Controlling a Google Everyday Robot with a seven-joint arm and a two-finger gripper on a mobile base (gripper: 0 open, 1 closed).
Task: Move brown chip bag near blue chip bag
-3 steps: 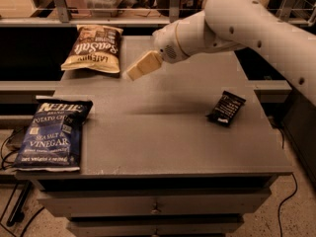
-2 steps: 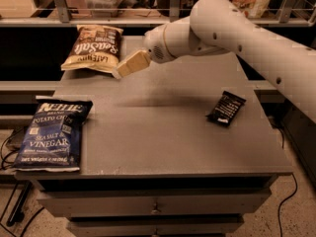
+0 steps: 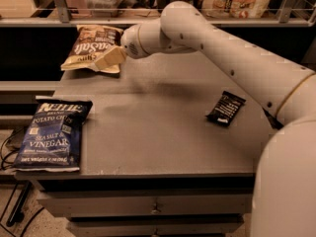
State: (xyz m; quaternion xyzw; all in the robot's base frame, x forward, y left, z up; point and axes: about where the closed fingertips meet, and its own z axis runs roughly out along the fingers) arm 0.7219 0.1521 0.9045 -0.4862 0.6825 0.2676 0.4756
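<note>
The brown chip bag [image 3: 91, 46] with white "Sea Salt" lettering lies at the far left corner of the grey table [image 3: 158, 122]. The blue chip bag [image 3: 52, 135] lies flat at the near left edge of the table, partly overhanging it. My gripper [image 3: 109, 59] reaches in from the right on the white arm and sits over the right lower edge of the brown bag, covering part of it.
A small black snack-bar wrapper [image 3: 225, 108] lies on the right part of the table. A shelf with a metal rail [image 3: 158, 19] and packages runs behind the table. Drawers [image 3: 155, 206] sit under the tabletop. Cables [image 3: 10, 147] hang at the left.
My gripper has moved left and toward the back, from beside the brown bag to over its right lower edge. Both bags and the wrapper have stayed put.
</note>
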